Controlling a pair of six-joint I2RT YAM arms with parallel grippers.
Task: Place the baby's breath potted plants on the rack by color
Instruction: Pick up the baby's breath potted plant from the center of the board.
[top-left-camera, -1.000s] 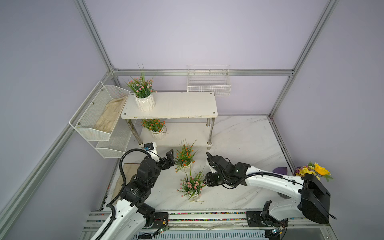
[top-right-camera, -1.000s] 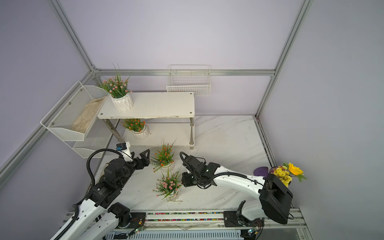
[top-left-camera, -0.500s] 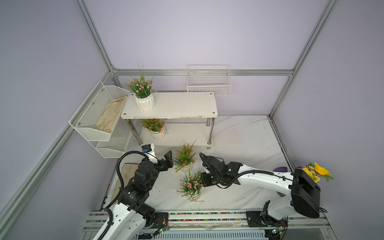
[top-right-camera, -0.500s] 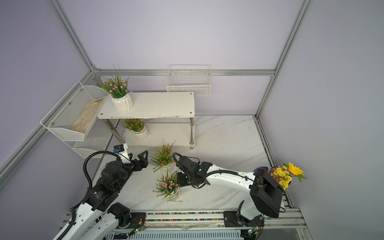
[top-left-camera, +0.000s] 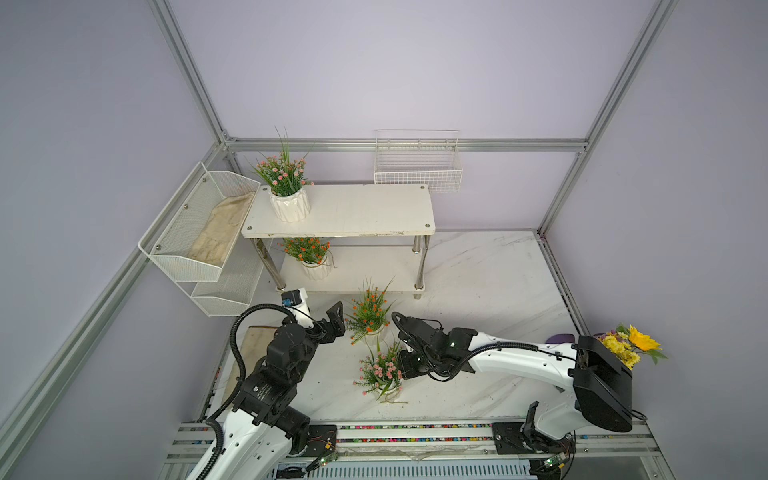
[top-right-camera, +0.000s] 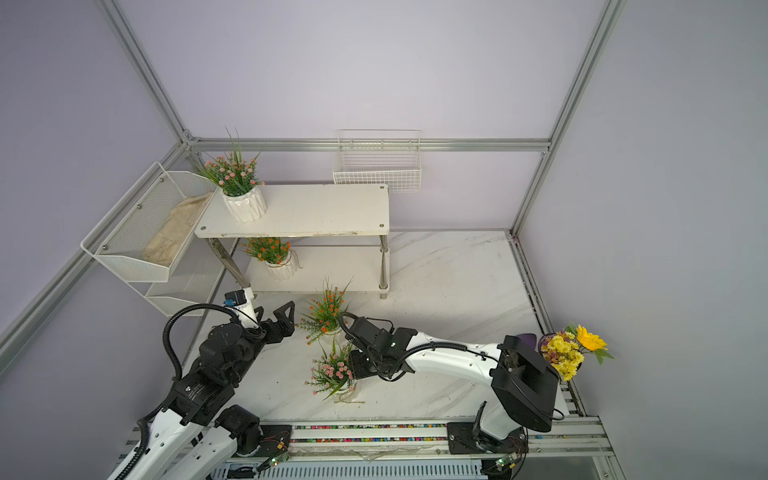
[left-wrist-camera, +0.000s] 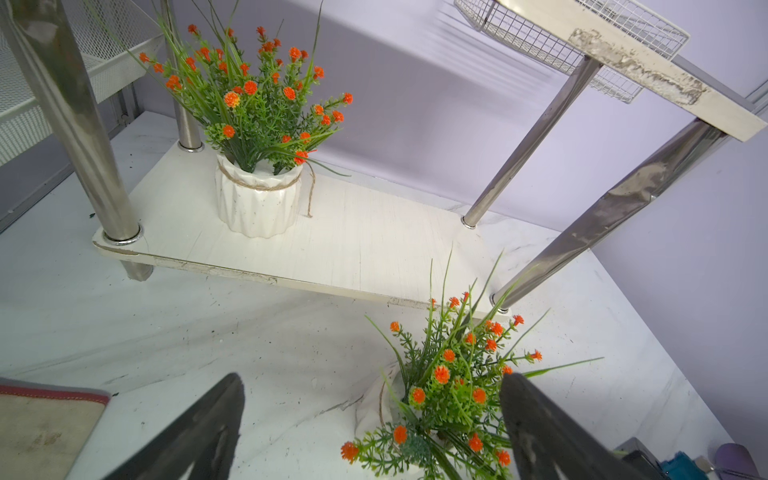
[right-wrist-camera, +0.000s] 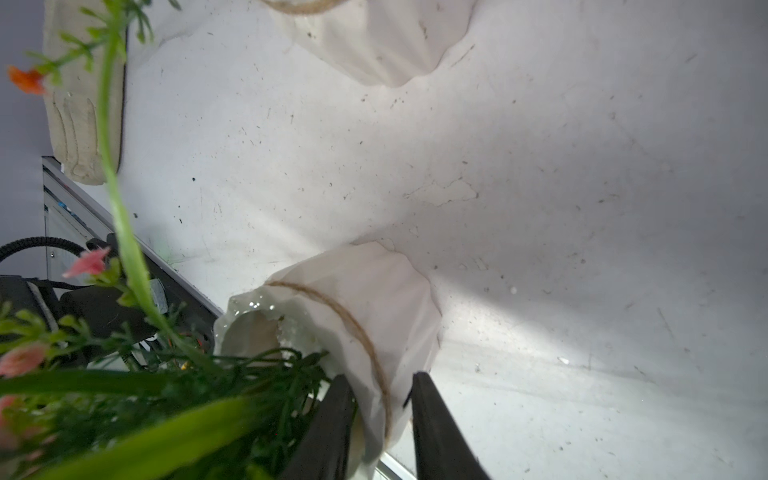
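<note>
Two of the four plants already stand on the rack (top-left-camera: 365, 208). The shelved pink plant (top-left-camera: 284, 183) is at the far-left end of the top board, and the shelved orange plant (top-left-camera: 309, 253) is under it on the lower board. The other two stand on the surface (top-left-camera: 478, 291): the loose orange plant (top-left-camera: 370, 311) just in front of the rack, and the loose pink plant (top-left-camera: 380, 370) just beside it, nearer.

Step in hand (my reading): the right pincer (right-wrist-camera: 380, 377) takes the loose pink plant by its pot rim.

Doing it well:
- Close fully on the pot wall before any lift.
- A rim pinch on smooth ceramic will likely let the pot swing, so raise it straight and slowly, and keep it upright.
- Clear the orange foliage on the far side.
- By colour it belongs on the top board, to the right of the shelved pink plant, where the board is bare.

Plant relative to pincer, right wrist view:
- One finger is inside the rim among the stems.
- The other finger is outside, by the twine band (right-wrist-camera: 357, 324), with the pot wall between them.
- The jaws are narrow, but a sliver of light shows at the outer finger. I cannot tell whether the wall is pinched yet.

The left pincer (left-wrist-camera: 374, 376) is spread wide, holds nothing, and sits well above the surface just left of the loose orange plant.
</note>
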